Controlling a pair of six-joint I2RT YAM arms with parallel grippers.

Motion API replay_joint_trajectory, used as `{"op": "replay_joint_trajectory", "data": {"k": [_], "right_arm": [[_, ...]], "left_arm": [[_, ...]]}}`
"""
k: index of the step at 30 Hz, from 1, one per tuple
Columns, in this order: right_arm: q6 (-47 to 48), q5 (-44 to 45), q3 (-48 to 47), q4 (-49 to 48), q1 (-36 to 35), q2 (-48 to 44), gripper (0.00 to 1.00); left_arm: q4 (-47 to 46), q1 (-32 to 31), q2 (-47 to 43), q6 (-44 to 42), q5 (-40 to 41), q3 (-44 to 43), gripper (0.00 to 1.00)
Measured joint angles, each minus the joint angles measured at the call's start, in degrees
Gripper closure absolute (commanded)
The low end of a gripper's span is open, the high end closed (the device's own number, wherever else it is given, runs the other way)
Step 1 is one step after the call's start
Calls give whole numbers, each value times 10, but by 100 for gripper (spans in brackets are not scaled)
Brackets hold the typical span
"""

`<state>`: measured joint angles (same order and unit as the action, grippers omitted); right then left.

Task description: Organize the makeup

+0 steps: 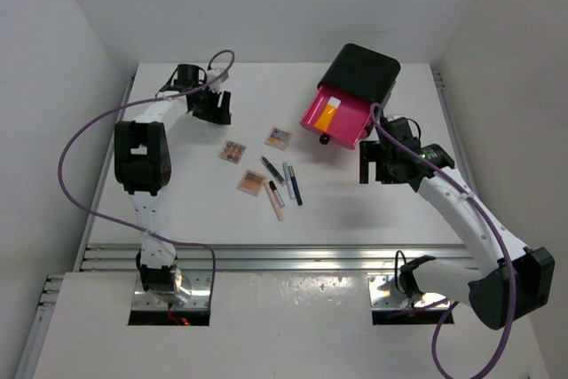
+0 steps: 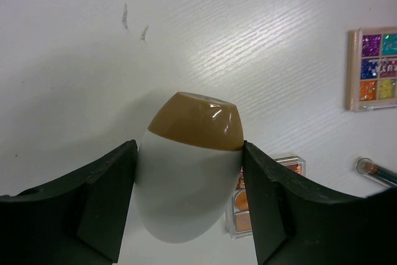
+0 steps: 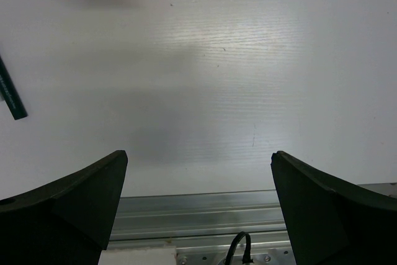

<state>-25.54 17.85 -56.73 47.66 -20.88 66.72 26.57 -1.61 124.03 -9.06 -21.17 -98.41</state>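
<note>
Where the left arm bends over the far left of the table [image 1: 177,210], the left gripper [image 2: 189,153] is clamped on the one puff [image 2: 186,184]. A black finger [image 2: 105,197] presses each white side, and the tan end points away from the wrist. Only the wrist camera shows this. From overhead the left gripper [image 1: 211,104] hides the puff completely, and I cannot tell whether it touches the table.

The right gripper [image 3: 198,172] gapes wide with nothing between its fingers. It hangs over bare table, with the metal rail [image 3: 205,215] at the near edge. From above it sits just beside the open pink drawer [image 1: 337,117] of the single black box [image 1: 359,73].

Between the arms lie three square palettes [image 1: 232,151], spread a little apart. Next to them are five slim pencils [image 1: 288,179], as far as I can count, lying close together. The left wrist view picks up just two palettes and one pencil tip, and the right wrist view a single dark pencil at its left edge.
</note>
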Motion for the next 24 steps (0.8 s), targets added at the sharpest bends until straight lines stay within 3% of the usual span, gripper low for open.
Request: {"op": "replay_joint_trajectory", "data": {"k": [9,19,24], "right_arm": [[-5,19,0,-1,2,-11,1],[-31,60,26,-31,22,-71,1],[-30,62,50,-30,25,-81,1]], "left_arm": [[13,-33,-38,52,28,-59,70],[-15,-248,-58,161,99,-219,71],[-21,-333,2,200,137,-312,71]]}}
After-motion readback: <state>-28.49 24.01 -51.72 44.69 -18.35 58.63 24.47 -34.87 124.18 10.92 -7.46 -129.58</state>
